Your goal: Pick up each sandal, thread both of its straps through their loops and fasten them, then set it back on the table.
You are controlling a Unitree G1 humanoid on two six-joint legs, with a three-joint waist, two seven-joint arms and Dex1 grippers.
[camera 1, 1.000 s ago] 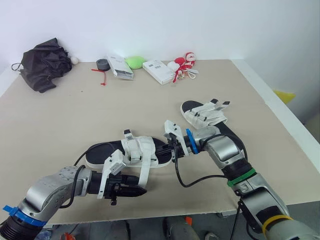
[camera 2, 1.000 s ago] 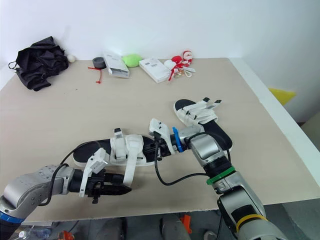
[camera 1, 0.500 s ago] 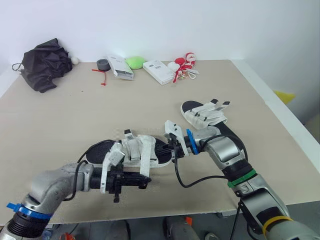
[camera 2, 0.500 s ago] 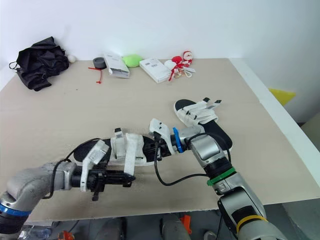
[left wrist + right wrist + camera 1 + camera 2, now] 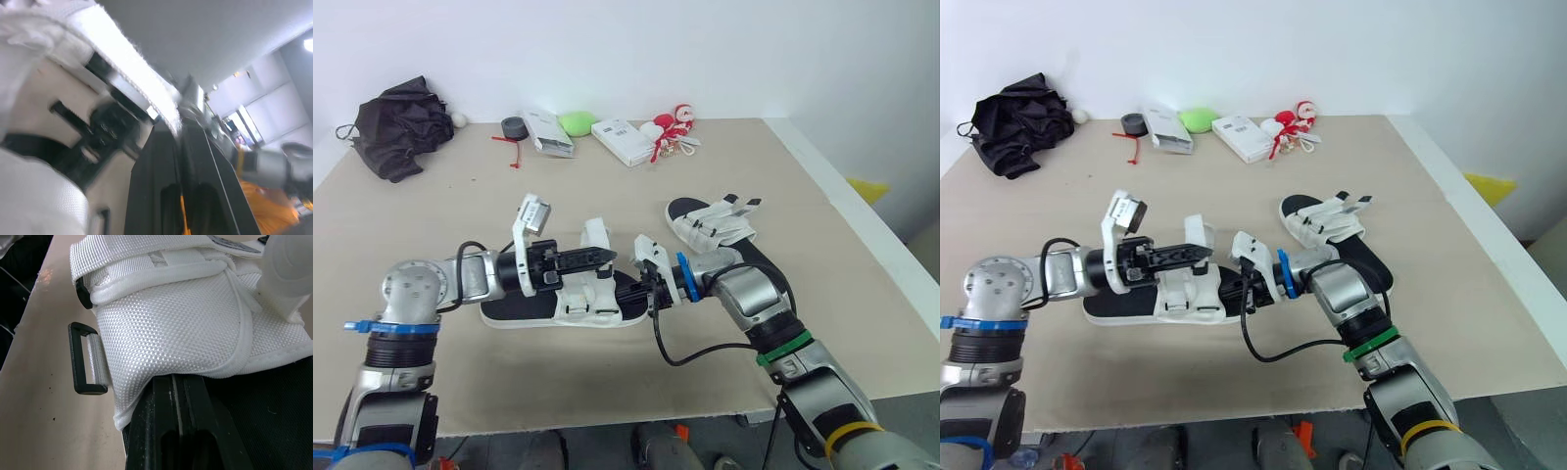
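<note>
Swung up from the front edge of the desk point(image 5: 636, 186), the left gripper point(image 5: 605, 257) now hangs over the sandal point(image 5: 524, 311). Its fingers are pressed together on the white strap point(image 5: 594, 232), which stands up from the shoe. The right gripper point(image 5: 644, 297) is closed too, its tips tucked against the white upper at the sandal's right end. That sandal lies flat near the middle of the front edge. A second sandal point(image 5: 720, 223) rests just beyond, toward the right edge.

Can't see tip of right gripper point(image 5: 179, 378), buried under white upper point(image 5: 186, 333) of near sandal point(image 5: 514, 305). Can't see heel of far sandal point(image 5: 715, 223) behind right arm point(image 5: 749, 294). Too blurred in left wrist view to judge hold of left gripper point(image 5: 602, 257).
</note>
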